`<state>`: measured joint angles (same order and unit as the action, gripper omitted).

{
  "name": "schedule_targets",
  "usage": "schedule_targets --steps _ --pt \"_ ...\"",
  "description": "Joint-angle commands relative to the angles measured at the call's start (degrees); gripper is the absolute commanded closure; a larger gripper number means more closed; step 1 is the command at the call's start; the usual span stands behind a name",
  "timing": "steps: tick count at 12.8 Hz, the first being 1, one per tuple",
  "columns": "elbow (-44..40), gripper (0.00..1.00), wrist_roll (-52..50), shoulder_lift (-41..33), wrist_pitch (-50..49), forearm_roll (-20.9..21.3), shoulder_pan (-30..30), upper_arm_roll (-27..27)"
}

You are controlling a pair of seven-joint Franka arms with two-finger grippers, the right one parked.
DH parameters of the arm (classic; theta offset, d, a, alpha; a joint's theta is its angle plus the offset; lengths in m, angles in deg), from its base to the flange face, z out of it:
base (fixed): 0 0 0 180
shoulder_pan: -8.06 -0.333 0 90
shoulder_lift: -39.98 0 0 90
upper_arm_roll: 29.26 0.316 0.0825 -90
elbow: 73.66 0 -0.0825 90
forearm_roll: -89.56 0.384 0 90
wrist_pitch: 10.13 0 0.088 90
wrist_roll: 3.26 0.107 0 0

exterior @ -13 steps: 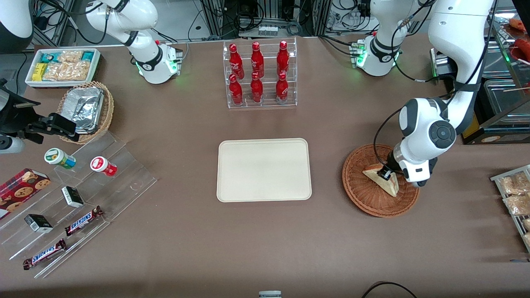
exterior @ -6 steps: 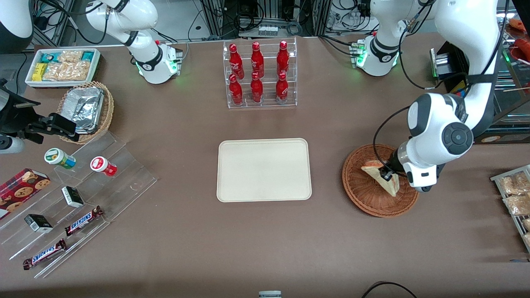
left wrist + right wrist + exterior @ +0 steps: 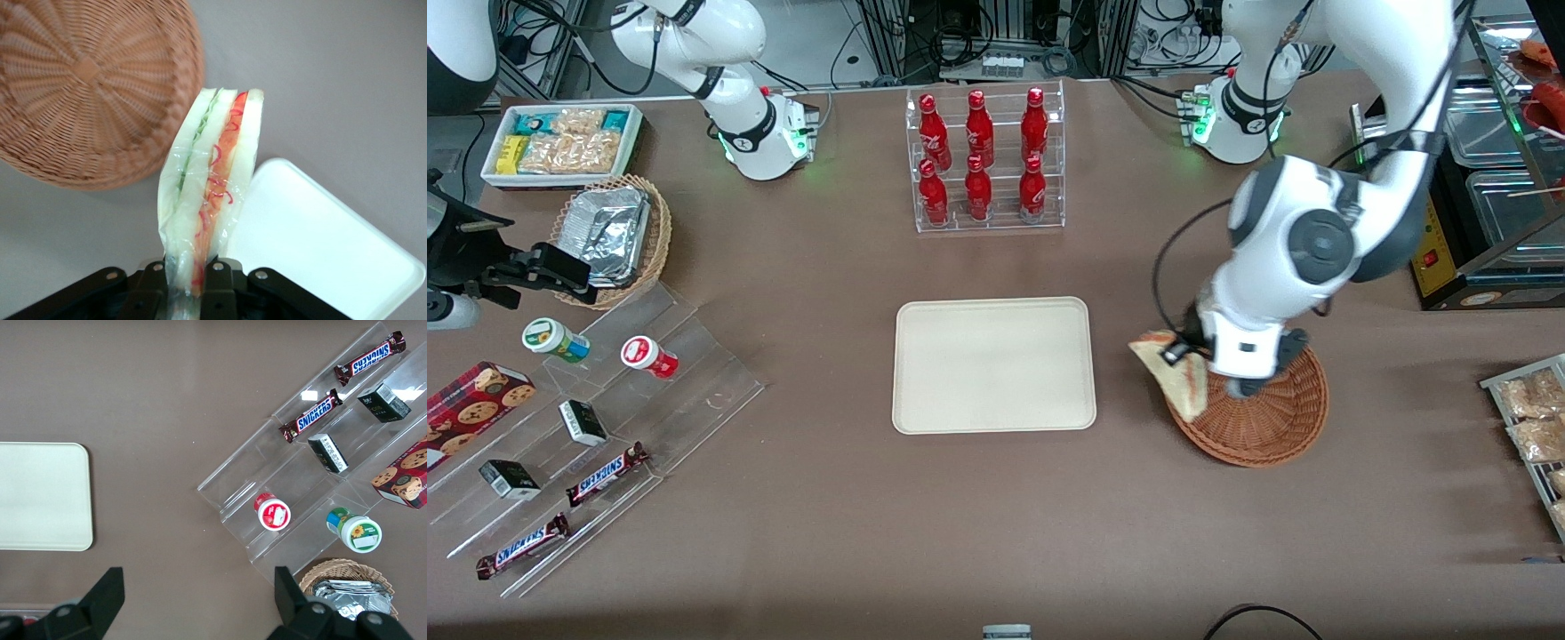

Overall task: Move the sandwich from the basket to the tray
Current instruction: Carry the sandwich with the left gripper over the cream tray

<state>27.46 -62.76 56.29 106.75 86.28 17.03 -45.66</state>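
While clamped in the gripper (image 3: 1183, 354), sandwich (image 3: 1172, 372) hangs over the basket (image 3: 1263, 427) rim's 9 o'clock edge — tray (image 3: 993, 364) just beside.

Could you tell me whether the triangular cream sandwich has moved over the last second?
Yes. Clamped in the gripper, the triangular cream sandwich has left the reddish-brown wicker basket's middle, now over its rim toward the cream-white rectangular tray.
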Motion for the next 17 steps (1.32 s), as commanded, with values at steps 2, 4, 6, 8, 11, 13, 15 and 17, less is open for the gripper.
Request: schedule_targets --steps 2,4,6,8,11,13,15,17 --pt "-10.3 1.00 -0.9 8.1 -1.4 2.8 7.2 0.0" --pt "-14.9 1.00 -0.6 13.5 -1.3 2.8 8.7 0.0" --pt "-19.7 1.00 -0.3 18.7 -1.3 4.3 11.9 0.0" --pt "-24.3 1.00 -0.5 23.5 -1.3 7.8 14.4 0.0" --pt "-28.2 1.00 0.7 27.8 -1.5 8.6 17.0 0.1" --pt "-29.9 1.00 1.7 30.0 -2.4 11.9 19.5 0.1" --pt "-32.4 1.00 3.4 32.0 -4.5 12.1 21.5 0.1" --pt "-33.1 1.00 4.4 32.4 -6.0 13.5 23.8 0.4"
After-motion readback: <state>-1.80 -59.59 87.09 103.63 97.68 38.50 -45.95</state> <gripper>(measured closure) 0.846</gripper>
